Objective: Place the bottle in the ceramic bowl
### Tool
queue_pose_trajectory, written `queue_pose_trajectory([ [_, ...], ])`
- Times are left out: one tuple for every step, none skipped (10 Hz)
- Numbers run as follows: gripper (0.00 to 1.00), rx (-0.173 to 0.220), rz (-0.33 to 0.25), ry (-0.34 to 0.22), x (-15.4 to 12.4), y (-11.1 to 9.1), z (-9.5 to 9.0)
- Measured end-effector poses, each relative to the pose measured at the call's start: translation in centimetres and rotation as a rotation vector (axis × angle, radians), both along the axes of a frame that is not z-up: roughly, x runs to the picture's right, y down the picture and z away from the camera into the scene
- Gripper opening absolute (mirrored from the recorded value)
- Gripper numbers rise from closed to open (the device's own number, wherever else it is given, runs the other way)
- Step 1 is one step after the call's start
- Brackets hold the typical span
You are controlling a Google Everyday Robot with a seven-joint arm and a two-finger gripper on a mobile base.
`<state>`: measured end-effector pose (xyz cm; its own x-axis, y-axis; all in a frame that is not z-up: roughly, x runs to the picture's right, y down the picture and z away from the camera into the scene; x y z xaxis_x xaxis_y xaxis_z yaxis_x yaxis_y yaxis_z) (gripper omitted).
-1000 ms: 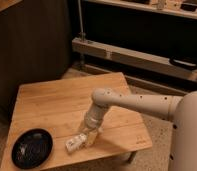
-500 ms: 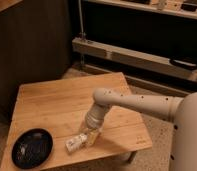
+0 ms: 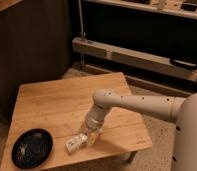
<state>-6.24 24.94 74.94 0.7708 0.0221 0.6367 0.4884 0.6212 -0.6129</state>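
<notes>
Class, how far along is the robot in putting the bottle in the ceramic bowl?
Done: the gripper is down at the bottle, which lies on the table. In hand: lining up to take hold, it seems. Left: lifting it and carrying it into the ceramic bowl.

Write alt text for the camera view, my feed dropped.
The gripper is down at the bottle, which lies on its side near the front edge of the wooden table. The empty black ceramic bowl sits apart from it, toward the picture's left.

White rounded arm w/ dark dots, pale gripper at its low end.
</notes>
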Motion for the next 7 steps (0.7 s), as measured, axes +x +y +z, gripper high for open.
queue_pose_trajectory([
  [0.65,0.067,-0.009,0.003,0.5,0.3,-0.1],
  [0.65,0.198,-0.028,0.002,1.2,0.6,-0.2],
  [0.65,0.257,-0.062,-0.013,1.6,0.9,-0.1],
  [0.65,0.269,-0.078,-0.024,1.7,1.0,0.1],
  [0.65,0.269,-0.084,-0.025,1.6,1.0,0.6],
  [0.65,0.259,-0.092,-0.029,1.4,0.9,1.1],
  [0.65,0.247,-0.091,-0.029,1.4,0.8,1.7],
])
